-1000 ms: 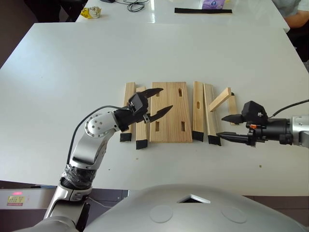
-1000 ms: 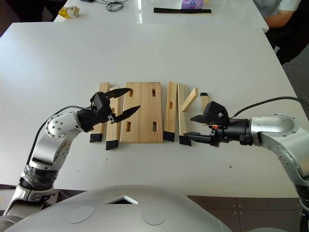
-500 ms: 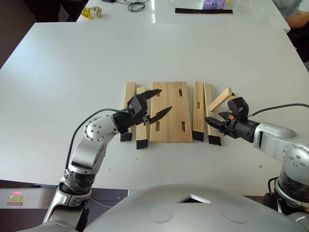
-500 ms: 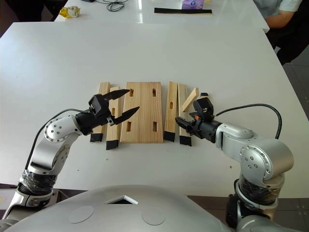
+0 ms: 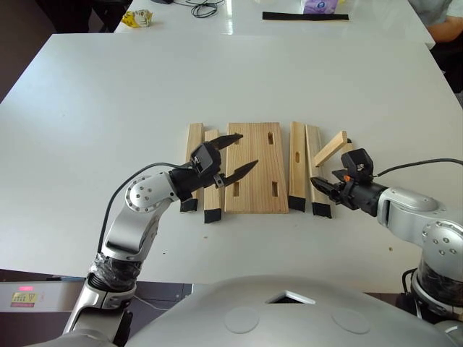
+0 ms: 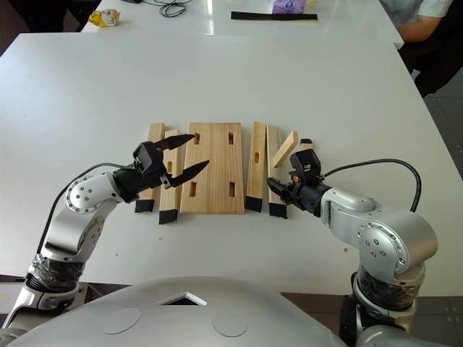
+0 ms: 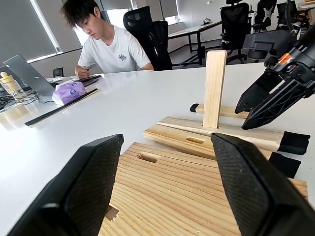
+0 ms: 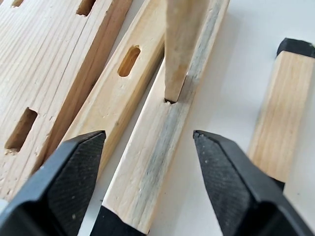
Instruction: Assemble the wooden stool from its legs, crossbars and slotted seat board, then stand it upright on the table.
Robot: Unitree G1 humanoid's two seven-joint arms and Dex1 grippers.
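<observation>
The white table (image 5: 108, 94) carries the slotted wooden seat board (image 5: 257, 163) flat, apart from its edges, between pairs of black-tipped wooden legs (image 5: 296, 163). The left wrist view adds black office chairs (image 7: 231, 19) beyond and the short wooden crossbar (image 7: 214, 88) standing on a right-hand leg. The black left gripper (image 5: 249, 149) gapes empty over the board's left edge; the black right gripper (image 5: 323, 179), open and empty, straddles that leg's near end.

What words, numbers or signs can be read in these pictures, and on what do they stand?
No text can be read here.
Purple packet: print too blurred to read.
Yellow packet: any print too small to read.
Wooden board: no print, only slots.
</observation>
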